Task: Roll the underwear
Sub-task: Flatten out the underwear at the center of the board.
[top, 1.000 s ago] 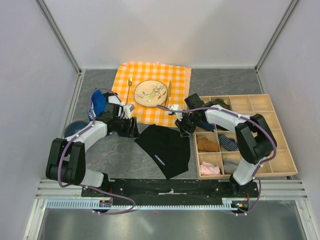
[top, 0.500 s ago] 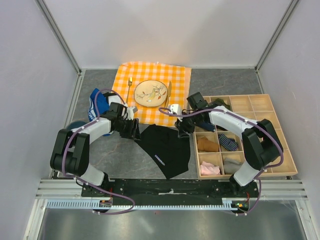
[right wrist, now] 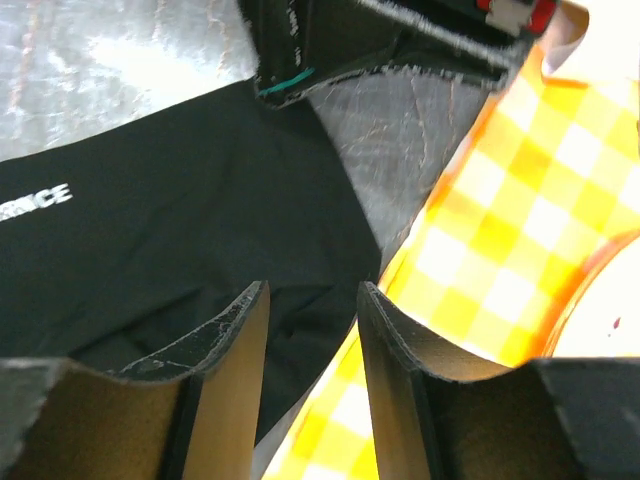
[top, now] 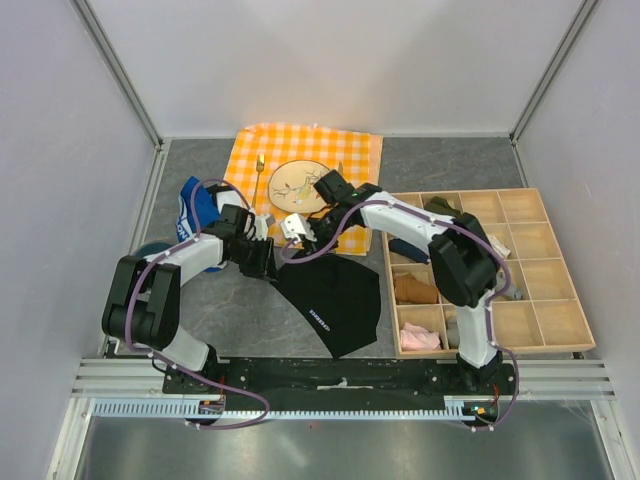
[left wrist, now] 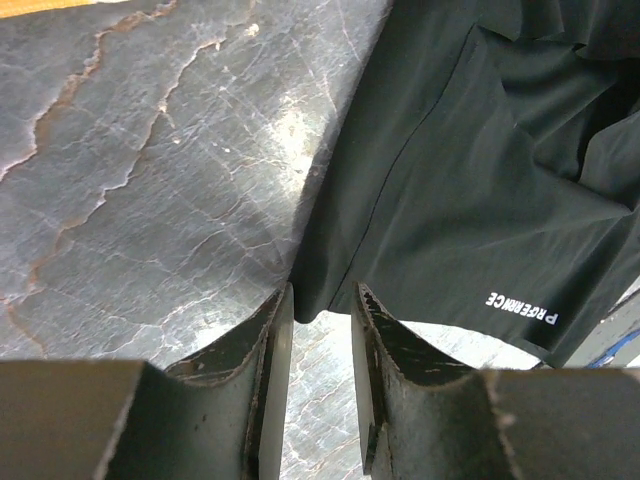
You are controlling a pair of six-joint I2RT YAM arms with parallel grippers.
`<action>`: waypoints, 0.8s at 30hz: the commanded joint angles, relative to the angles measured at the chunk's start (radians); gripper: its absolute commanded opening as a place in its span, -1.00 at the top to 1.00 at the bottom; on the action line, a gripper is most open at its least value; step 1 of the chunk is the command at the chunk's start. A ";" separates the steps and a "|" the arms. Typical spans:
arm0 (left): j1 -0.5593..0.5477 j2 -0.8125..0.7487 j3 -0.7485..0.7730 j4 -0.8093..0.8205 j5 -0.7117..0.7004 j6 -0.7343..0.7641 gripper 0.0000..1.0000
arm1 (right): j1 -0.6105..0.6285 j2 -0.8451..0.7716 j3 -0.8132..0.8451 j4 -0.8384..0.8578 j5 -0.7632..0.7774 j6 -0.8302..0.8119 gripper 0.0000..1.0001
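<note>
The black underwear (top: 335,298) lies flat on the grey table, white waistband lettering (top: 319,318) facing up. My left gripper (top: 268,262) is open at its left corner; in the left wrist view the gripper (left wrist: 321,300) has narrow-gapped jaws with the fabric corner (left wrist: 318,290) right at the tips, not clamped. My right gripper (top: 305,233) is open over the underwear's far edge, beside the checked cloth. In the right wrist view the gripper (right wrist: 312,295) straddles black fabric (right wrist: 170,250) and the cloth (right wrist: 500,230).
An orange checked cloth (top: 355,150) holds a plate (top: 292,180) and a fork (top: 258,175). A blue garment (top: 196,205) lies at the left. A wooden compartment box (top: 520,210) with small clothes stands at the right.
My right arm has swung left from the compartment box to the underwear's far edge near the plate. My left gripper has stayed at the underwear's left corner.
</note>
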 commanded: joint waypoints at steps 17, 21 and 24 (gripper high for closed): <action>-0.002 0.020 0.047 -0.019 -0.032 -0.042 0.21 | 0.033 0.274 0.243 0.007 0.147 0.012 0.10; -0.002 0.026 0.043 -0.018 -0.019 -0.042 0.21 | 0.032 0.283 0.242 0.004 0.143 0.014 0.15; -0.001 0.034 0.043 -0.016 -0.015 -0.042 0.21 | 0.033 0.284 0.240 0.004 0.134 0.018 0.24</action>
